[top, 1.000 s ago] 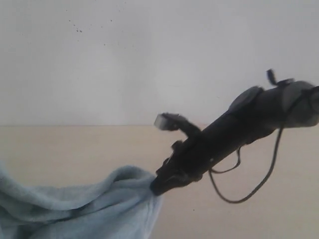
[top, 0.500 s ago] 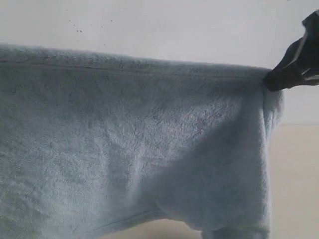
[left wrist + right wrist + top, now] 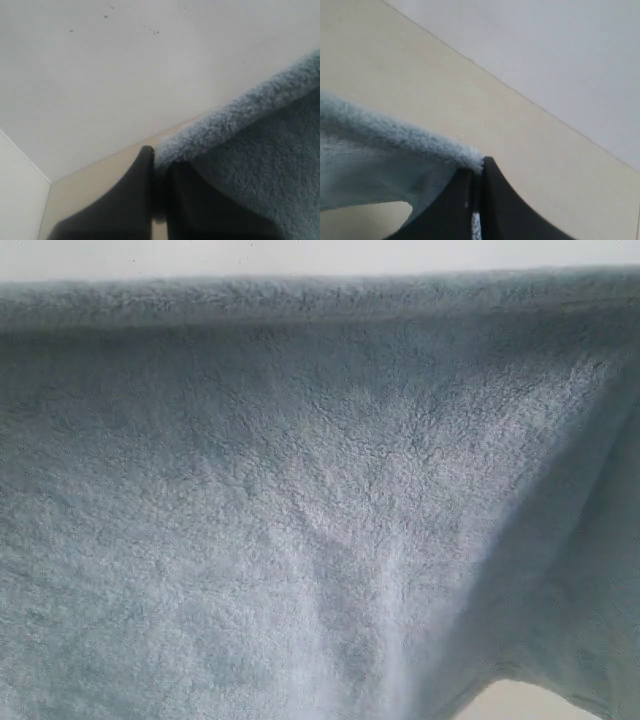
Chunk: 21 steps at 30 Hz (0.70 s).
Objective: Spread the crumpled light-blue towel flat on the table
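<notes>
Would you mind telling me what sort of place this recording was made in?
Probably a bare lab workbench, not a home: a plain beige table against a speckled white wall, and a light-blue towel held aloft.

The towel [image 3: 300, 520] fills my view: thick, fluffy terry cloth with a soft nubby pile, matt all over, and a flatter hemmed band along its top edge. My left hand [image 3: 159, 162] looks like dark, smooth, matt plastic, my right hand [image 3: 477, 170] the same. The table [image 3: 395, 75] is smooth and matt, the wall [image 3: 125, 75] plain, matt, lightly speckled
</notes>
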{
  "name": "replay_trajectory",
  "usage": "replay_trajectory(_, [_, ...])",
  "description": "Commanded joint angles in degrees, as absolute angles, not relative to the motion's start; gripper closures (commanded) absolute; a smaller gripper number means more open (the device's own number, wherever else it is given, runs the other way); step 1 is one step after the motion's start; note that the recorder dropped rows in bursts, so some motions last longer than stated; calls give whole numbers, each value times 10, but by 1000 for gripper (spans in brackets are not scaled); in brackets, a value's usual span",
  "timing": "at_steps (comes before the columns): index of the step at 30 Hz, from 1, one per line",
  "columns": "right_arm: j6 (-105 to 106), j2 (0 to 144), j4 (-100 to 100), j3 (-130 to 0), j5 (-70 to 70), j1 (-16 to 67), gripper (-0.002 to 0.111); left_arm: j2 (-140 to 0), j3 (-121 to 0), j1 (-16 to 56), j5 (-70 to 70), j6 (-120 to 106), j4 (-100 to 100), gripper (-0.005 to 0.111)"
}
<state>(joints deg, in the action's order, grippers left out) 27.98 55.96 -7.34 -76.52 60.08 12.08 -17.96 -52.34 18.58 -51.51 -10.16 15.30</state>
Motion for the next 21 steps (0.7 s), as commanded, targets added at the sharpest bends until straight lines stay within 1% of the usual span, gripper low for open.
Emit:
replay_trajectory(1, [275,617,-47,-767,588,120,106,-235,-503,192,-505,-119,158,103])
replay_trajectory(6, [294,727,-43,-767,549,120,106,-354,-489,192,-468,-104,196,103])
replay_trajectory(11, [321,840,-43,-767,472,120,106,-484,-488,192,-383,-4,308,103])
replay_trajectory(16, [335,960,-43,-767,335,120,106,-636,-488,192,-311,65,413,103])
replay_trajectory(18, [343,1006,-40,-771,275,120,106,-703,-491,185,-282,114,472,103])
replay_trajectory(21, [346,1080,-29,-812,250,120,106,-792,-507,163,-243,246,576,103])
